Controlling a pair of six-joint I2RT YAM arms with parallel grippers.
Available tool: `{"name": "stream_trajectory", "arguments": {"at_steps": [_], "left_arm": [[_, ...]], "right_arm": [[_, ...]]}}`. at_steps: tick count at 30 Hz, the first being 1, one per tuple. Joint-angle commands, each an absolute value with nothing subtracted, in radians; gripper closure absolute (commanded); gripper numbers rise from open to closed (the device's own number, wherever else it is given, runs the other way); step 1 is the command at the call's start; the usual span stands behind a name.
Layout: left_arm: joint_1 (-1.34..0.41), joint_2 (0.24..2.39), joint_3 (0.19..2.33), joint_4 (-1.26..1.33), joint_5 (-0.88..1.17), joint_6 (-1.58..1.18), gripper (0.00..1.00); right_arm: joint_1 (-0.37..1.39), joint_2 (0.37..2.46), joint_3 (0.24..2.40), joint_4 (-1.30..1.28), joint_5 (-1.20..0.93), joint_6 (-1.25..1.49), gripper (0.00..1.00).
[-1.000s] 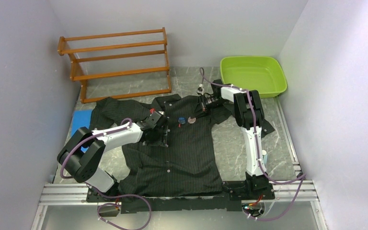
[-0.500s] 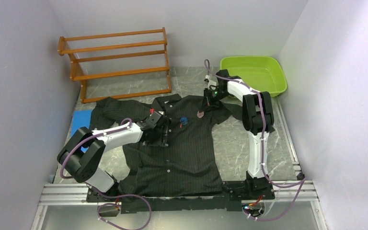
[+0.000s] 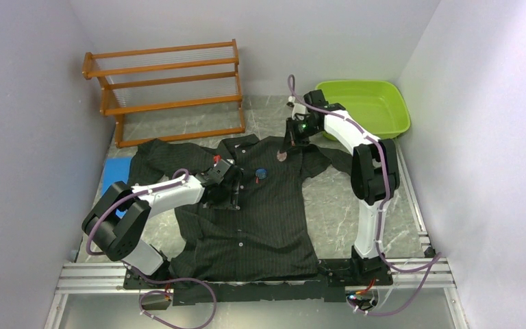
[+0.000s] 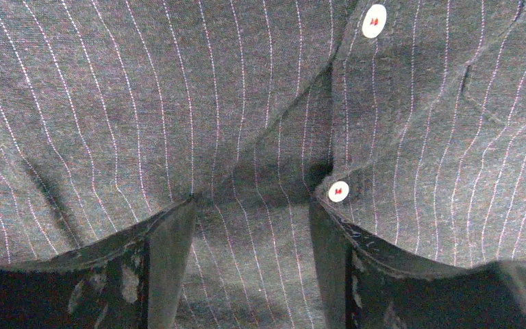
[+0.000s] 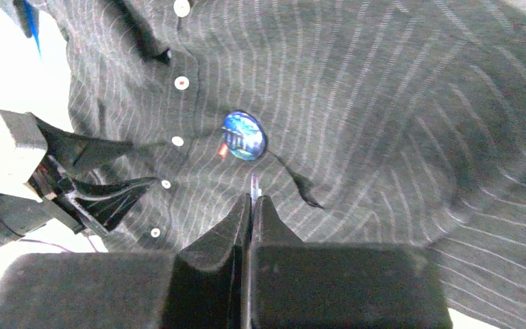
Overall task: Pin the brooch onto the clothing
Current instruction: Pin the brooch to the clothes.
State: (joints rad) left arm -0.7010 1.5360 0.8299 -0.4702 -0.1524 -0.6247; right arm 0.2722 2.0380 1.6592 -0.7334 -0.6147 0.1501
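Observation:
The black pinstriped shirt (image 3: 260, 226) lies flat on the table, front up. A round blue brooch (image 3: 261, 173) sits on its chest right of the button line, and also shows in the right wrist view (image 5: 244, 136). My left gripper (image 3: 227, 181) is open and pressed down on the shirt (image 4: 178, 103), with fabric between its fingers and a white button (image 4: 338, 191) by the right finger. My right gripper (image 3: 287, 148) hovers above the shirt's right shoulder. It is shut on a thin pinkish disc (image 3: 284, 155), seen edge-on between the fingertips (image 5: 253, 186).
A wooden rack (image 3: 164, 89) stands at the back left. A green tub (image 3: 361, 106) sits at the back right. A blue pad (image 3: 115, 171) lies left of the shirt sleeve. The left gripper (image 5: 103, 199) shows at the left of the right wrist view.
My right gripper has lifted the pinkish disc from beside the blue brooch almost straight up. The left gripper and the brooch have stayed put.

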Motion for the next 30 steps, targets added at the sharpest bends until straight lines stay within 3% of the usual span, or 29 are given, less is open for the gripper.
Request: {"name": "stream_trajectory", "arguments": {"at_steps": [1, 11, 30], "left_arm": [[-0.696, 1.556, 0.828, -0.524, -0.183, -0.62, 0.32], [-0.698, 1.541, 0.809, -0.518, -0.18, -0.627, 0.32], [-0.701, 1.539, 0.804, -0.519, -0.18, -0.638, 0.33]], "right_arm": [[0.31, 2.093, 1.657, -0.679, -0.699, 0.18, 1.0], [0.341, 2.249, 1.673, -0.566, -0.871, 0.193, 1.0], [0.188, 2.34, 1.62, -0.639, -0.876, 0.102, 1.0]]}}
